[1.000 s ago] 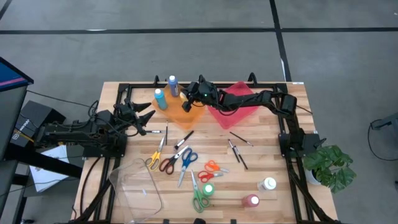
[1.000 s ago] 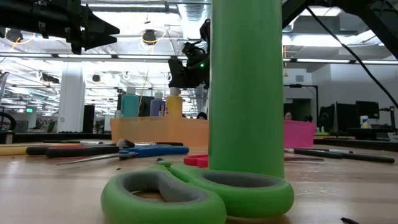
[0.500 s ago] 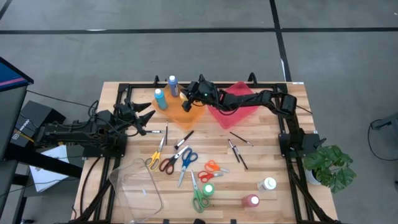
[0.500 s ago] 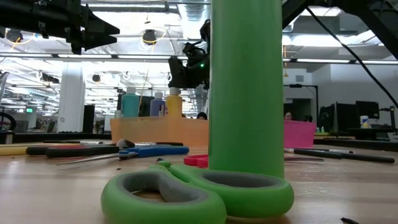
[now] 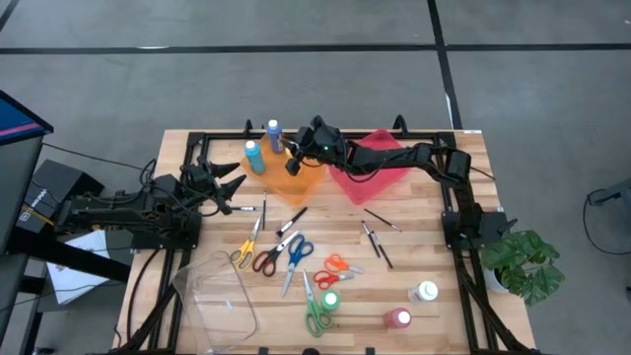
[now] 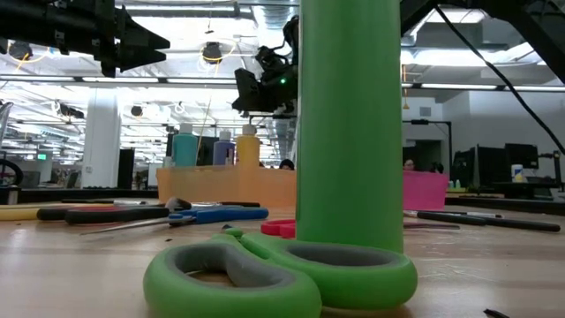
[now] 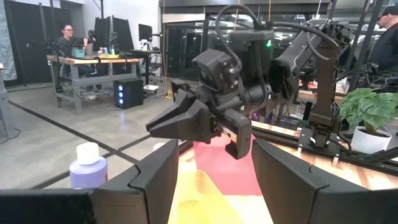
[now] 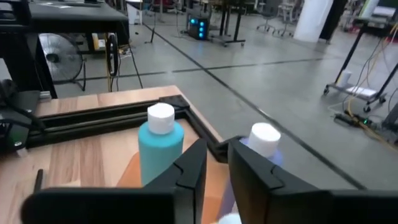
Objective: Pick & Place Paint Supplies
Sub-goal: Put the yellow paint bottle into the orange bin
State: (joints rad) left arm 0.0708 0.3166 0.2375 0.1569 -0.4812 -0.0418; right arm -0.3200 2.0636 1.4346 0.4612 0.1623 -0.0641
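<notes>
R gripper [image 5: 292, 161] over orange tray [image 5: 314, 184], fingers [image 8: 191, 165] narrowly parted w/ slim gap, nothing between, touching nothing. Just below: yellow bottle [image 6: 247, 147] upright in tray. Beside it teal bottle [image 8: 160, 149] and purple bottle [image 8: 263, 144], white caps, upright at tray's far side. L gripper [image 5: 234, 189] at table's left edge, fingers apart, holding nothing. Scissors [image 5: 295, 251], brushes [image 5: 373, 236] on table nearer front.
</notes>
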